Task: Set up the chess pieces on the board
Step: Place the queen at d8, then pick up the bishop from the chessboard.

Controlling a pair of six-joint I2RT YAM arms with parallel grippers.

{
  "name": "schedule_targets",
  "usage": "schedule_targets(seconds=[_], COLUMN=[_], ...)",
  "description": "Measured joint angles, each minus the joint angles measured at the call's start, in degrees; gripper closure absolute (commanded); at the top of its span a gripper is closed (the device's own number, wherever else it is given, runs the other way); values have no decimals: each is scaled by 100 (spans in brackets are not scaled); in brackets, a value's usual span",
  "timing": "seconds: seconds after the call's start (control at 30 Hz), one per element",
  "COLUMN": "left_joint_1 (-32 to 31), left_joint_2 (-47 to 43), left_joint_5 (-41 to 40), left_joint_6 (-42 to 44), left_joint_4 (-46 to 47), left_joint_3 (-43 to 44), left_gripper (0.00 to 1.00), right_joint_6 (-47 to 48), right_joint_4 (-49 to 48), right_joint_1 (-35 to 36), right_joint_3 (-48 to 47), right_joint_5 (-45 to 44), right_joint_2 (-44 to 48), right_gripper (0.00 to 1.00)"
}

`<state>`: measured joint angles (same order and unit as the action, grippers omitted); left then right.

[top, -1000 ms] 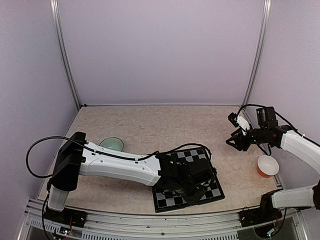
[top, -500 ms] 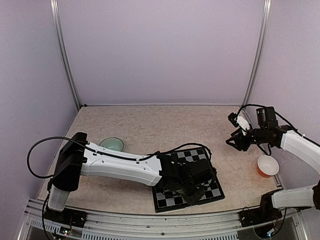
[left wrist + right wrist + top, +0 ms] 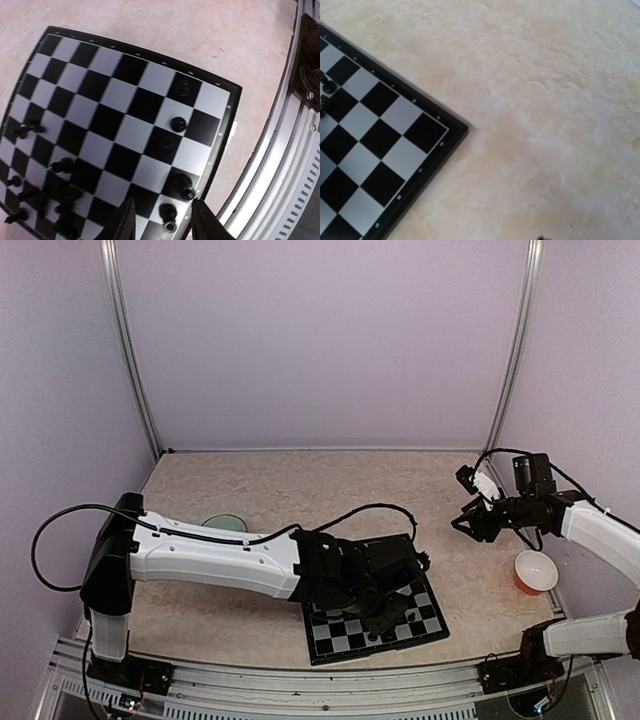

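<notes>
Top view: the board [image 3: 425,624] lies flat on the marbled table [image 3: 300,480], close to its near edge and a little right of centre, turned slightly askew. The left arm reaches across from the left, and its wrist covers much of the board's far half. A green bowl [image 3: 225,524] sits behind that arm, well apart from the board. Left wrist view: the left gripper [image 3: 162,201] hangs over the board's edge beside the metal rail [image 3: 270,165]. Its two fingers [image 3: 125,222] are parted, and one black piece [image 3: 167,214] stands between them on a light square with a gap on each side, so it is released and not grasped. Other pieces [image 3: 178,123] stand singly along the same edge, one per square. A looser cluster crowds the opposite side, several of them tilted or lying down. Right side: the right gripper [image 3: 466,505] is held above the table, well away from the board and near an orange-and-white cup [image 3: 536,571]. Its jaws are about half open. Right wrist view: only one board corner and bare table show.
</notes>
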<state>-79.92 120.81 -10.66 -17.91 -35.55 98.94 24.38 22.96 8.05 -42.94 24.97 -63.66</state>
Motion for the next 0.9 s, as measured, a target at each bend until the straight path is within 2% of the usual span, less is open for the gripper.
schedule_targets(seconds=[0.17,0.33,0.5,0.9], left_joint_1=[439,1388,1733,1888], left_joint_2=[-1104,-1694,-1679,-1154], left_joint_5=[-527,-846,-929,-885], left_joint_6=[-426,-807,-953,-990], left_joint_4=[92,302,337,496], left_joint_3=[-866,-1818,-2267,-2275], left_gripper=[57,55,58,72], right_joint_6=[0,0,2,4], right_joint_4=[2,4,4,11], right_joint_1=[0,0,0,0], right_joint_3=[0,0,0,0], right_joint_5=[20,33,33,33], right_joint_2=[0,0,0,-66], right_gripper=[52,52,52,52])
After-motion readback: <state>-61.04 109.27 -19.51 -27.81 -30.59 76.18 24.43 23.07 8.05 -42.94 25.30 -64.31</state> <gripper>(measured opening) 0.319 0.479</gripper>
